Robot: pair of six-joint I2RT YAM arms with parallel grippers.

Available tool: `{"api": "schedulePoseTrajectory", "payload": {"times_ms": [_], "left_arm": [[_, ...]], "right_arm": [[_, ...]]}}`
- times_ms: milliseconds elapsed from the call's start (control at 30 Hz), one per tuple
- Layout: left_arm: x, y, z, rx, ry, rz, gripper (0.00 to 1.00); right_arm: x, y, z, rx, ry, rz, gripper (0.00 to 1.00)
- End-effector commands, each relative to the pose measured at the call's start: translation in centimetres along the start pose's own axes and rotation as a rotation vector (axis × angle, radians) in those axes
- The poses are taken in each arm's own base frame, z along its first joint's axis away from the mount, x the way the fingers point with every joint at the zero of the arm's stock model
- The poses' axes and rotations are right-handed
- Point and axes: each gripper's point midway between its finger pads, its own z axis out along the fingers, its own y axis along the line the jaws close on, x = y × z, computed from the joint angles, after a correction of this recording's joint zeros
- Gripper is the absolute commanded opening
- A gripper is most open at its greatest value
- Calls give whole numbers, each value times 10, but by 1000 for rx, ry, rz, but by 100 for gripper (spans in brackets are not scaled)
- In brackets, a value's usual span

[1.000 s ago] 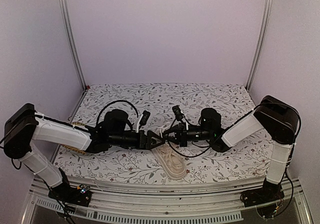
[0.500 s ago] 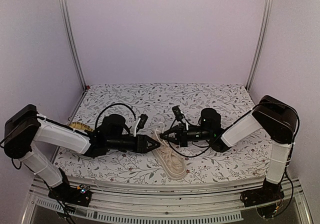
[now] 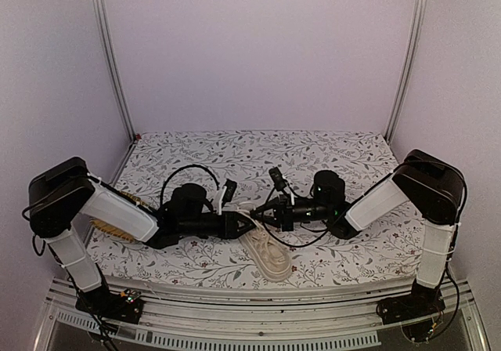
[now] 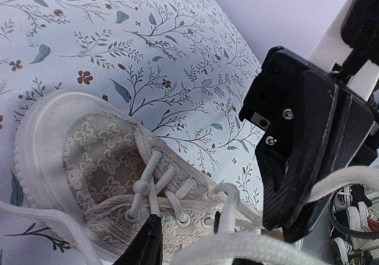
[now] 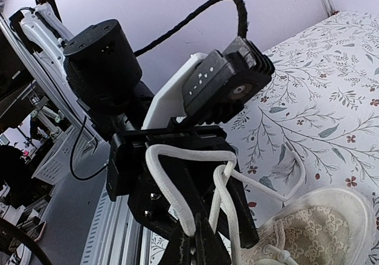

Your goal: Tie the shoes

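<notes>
Cream low-top sneaker [image 3: 274, 261] sits sole down on the floral tablecloth [image 3: 329, 155], near the front edge and roughly centred between the two arm bases. Its long axis runs near-to-far but skewed, with the far end left of the near end. The wrist views put the toe [image 4: 89, 152] at the far-left end and the heel toward near-right; the top view is too small to confirm this. Both arms reach in low from the sides, tips almost meeting above the far part of the shoe. The left gripper [image 3: 247, 224] points right and the right gripper [image 3: 260, 216] points left. Right gripper: fingers closed together in its wrist view, with pale laces [image 5: 189, 153] running down into them, so it is pinching lace. In that view a loop of lace drapes over the left gripper's black body. Left gripper: fingertips [image 4: 148, 244] a little apart, with a thick lace strand lying across between them; can't tell if it is clamped. The eyelets nearest the toe are laced, and the lace ends are pulled up off the shoe. A yellow woven mat [image 3: 113, 232] lies at the left, partly under the left arm, well apart from the sneaker.
</notes>
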Motion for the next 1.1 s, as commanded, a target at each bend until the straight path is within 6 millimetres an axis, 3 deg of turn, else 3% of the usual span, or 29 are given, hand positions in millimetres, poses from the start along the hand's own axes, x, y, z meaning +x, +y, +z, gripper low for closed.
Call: {"api": "schedulePoseTrajectory", "payload": {"times_ms": [0,167,467,700,1067], "left_arm": [[-21,-3,4,25,-92,30,29],[-21,-1,6,32,-118,35,30],[-24,-14,-2,119,-173,68,35],[-19,-19,7,156,-147,78,39],[-11,-16,17,166,-115,59,31]], "right_arm": [[-3,-3,2,-5,-13,-11,2],[-3,-9,0,32,-29,-8,2],[-15,-21,-17,125,-102,-11,2],[-16,-20,-17,115,-105,-10,2],[-12,-19,-18,100,-113,13,2]]}}
